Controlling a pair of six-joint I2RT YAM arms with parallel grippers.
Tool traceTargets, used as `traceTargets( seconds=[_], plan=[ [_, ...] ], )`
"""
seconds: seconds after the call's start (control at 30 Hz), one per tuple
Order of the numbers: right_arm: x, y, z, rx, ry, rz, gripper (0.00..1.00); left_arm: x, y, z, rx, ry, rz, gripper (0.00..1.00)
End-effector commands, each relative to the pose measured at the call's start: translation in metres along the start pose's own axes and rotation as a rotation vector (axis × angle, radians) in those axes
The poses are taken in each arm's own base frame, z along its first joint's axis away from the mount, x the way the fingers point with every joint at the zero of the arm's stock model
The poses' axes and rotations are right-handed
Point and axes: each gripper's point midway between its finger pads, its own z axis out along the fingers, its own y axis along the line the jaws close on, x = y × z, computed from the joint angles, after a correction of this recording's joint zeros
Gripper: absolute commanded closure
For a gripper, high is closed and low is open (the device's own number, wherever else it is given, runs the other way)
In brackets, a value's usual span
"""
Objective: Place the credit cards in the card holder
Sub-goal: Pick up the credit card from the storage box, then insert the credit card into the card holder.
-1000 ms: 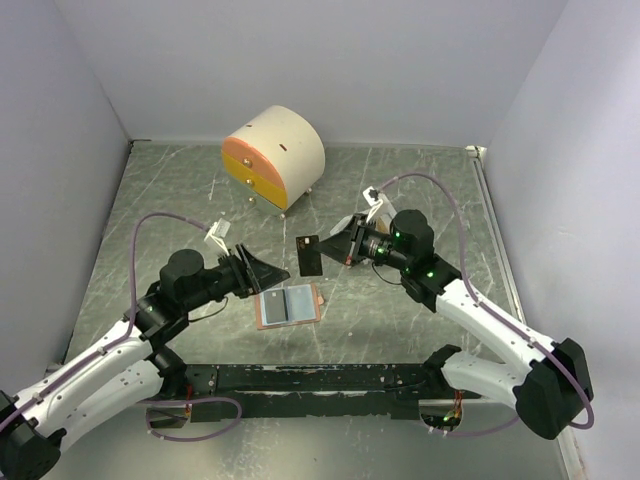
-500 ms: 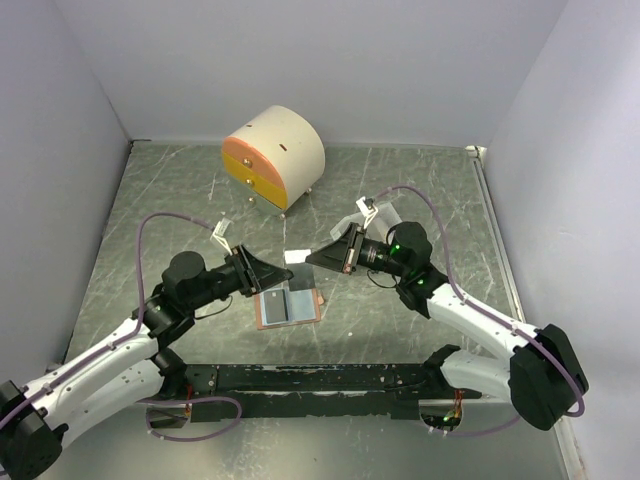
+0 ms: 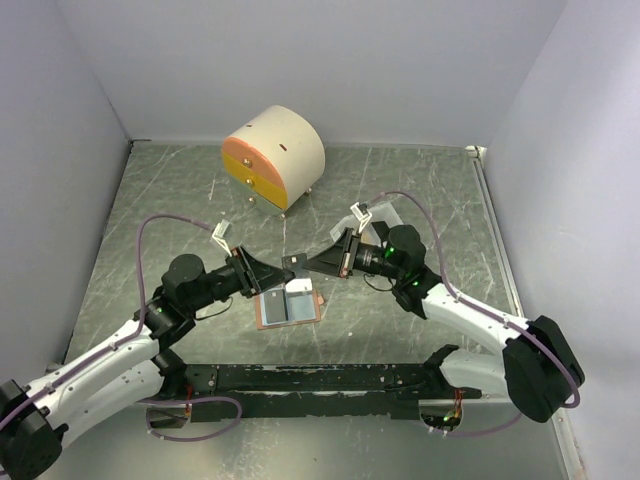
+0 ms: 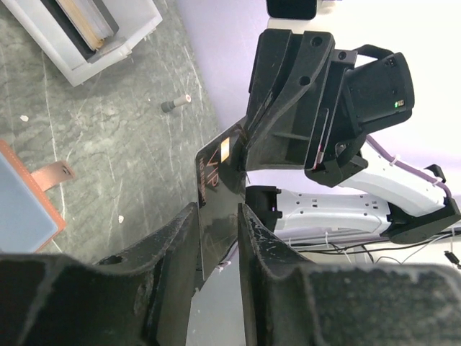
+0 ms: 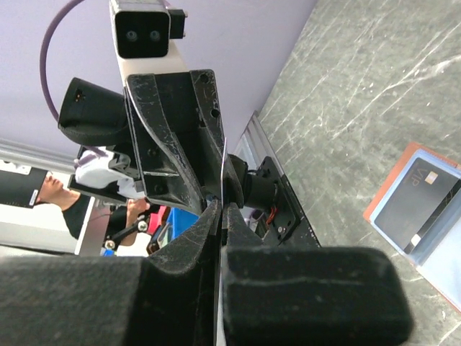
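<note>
Above the middle of the worktop, over the far edge of the card holder, the 2 claws now meet at 1 black credit card.

Change noted: 1 second ago the right claw held this card upright and well apart from the left claw, whose fingers stood wide. Since then the right arm has carried the card across to the left, and the left claw has drawn in around it.

Claw state: the right claw is pressed together on the card's far end, and the card's thin edge shows between its fingers in the right wrist view. The left claw is still part open around the same card, with a gap visible between its fingers in the left wrist view.

Task items: the salmon card holder lies open and flat near the middle of the worktop's near edge. A dark card marked VIP already sits in it. A white tray with a tan card inside lies on the worktop beyond the holder. The round cream cabinet stands at the far edge, uninvolved.

Assessment: this is judged a hand-over or regrasp, not an insertion. The black card remains in the air, held at one end by the right claw. The right claw must let go cleanly before the left can bring the card to a slot. With only the card's far end pinched, it may twist or slip at release.
</note>
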Motion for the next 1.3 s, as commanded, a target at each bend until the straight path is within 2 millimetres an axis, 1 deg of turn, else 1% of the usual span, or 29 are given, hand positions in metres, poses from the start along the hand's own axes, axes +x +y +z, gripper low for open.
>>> traceTargets(
  seconds=[0.0, 0.1, 0.17, 0.2, 0.23, 0.27, 0.3, 0.37, 0.47, 0.57, 0.63, 0.7, 0.83, 0.9, 1.07, 1.17, 1.27],
  plan=[
    [0.008, 0.004, 0.002, -0.039, 0.022, 0.007, 1.0, 0.0, -0.011, 0.001, 0.063, 0.009, 0.006, 0.61],
    [0.01, 0.001, 0.003, -0.034, 0.028, 0.01, 1.0, 0.002, -0.012, 0.0, 0.074, 0.012, 0.005, 0.78],
    [0.012, -0.004, 0.003, -0.02, 0.032, 0.014, 1.0, 0.001, -0.011, -0.001, 0.07, 0.006, 0.001, 0.87],
    [0.013, -0.006, 0.003, -0.01, 0.034, 0.014, 0.98, 0.001, -0.01, -0.001, 0.064, 0.001, 0.0, 0.91],
    [0.014, -0.009, 0.003, 0.003, 0.034, 0.014, 0.95, 0.001, -0.008, -0.002, 0.055, -0.003, -0.002, 0.93],
    [0.013, -0.011, 0.003, 0.015, 0.031, 0.01, 0.9, 0.0, -0.007, -0.003, 0.047, -0.009, -0.004, 0.93],
    [0.013, -0.015, 0.002, 0.033, 0.029, 0.011, 0.82, 0.0, -0.005, -0.004, 0.037, -0.012, -0.004, 0.93],
    [0.013, -0.024, 0.002, 0.076, 0.023, 0.003, 0.72, -0.001, 0.004, -0.006, -0.013, -0.023, -0.013, 0.93],
    [0.011, -0.042, 0.001, 0.169, 0.011, -0.023, 0.63, 0.001, 0.026, -0.009, -0.137, -0.017, -0.018, 0.93],
    [0.008, -0.062, -0.003, 0.272, 0.0, -0.06, 0.56, 0.004, 0.051, -0.013, -0.272, -0.003, -0.021, 0.93],
    [0.005, -0.079, -0.005, 0.35, -0.01, -0.087, 0.54, 0.008, 0.065, -0.014, -0.33, 0.01, -0.017, 0.93],
    [0.008, -0.096, -0.01, 0.424, 0.004, -0.112, 0.52, 0.014, 0.081, -0.015, -0.381, 0.028, -0.016, 0.93],
    [0.016, -0.12, -0.012, 0.508, 0.047, -0.141, 0.51, 0.02, 0.105, -0.014, -0.495, 0.08, 0.005, 0.93],
    [0.021, -0.132, -0.012, 0.554, 0.08, -0.161, 0.51, 0.022, 0.112, -0.014, -0.523, 0.097, 0.009, 0.93],
    [0.032, -0.16, -0.013, 0.686, 0.156, -0.23, 0.5, 0.023, 0.119, -0.012, -0.532, 0.097, 0.011, 0.93],
    [0.036, -0.171, -0.013, 0.765, 0.189, -0.285, 0.49, 0.025, 0.127, -0.013, -0.541, 0.115, 0.004, 0.93],
    [0.038, -0.178, -0.011, 0.819, 0.218, -0.33, 0.49, 0.028, 0.135, -0.014, -0.541, 0.136, -0.017, 0.93]
  ],
)
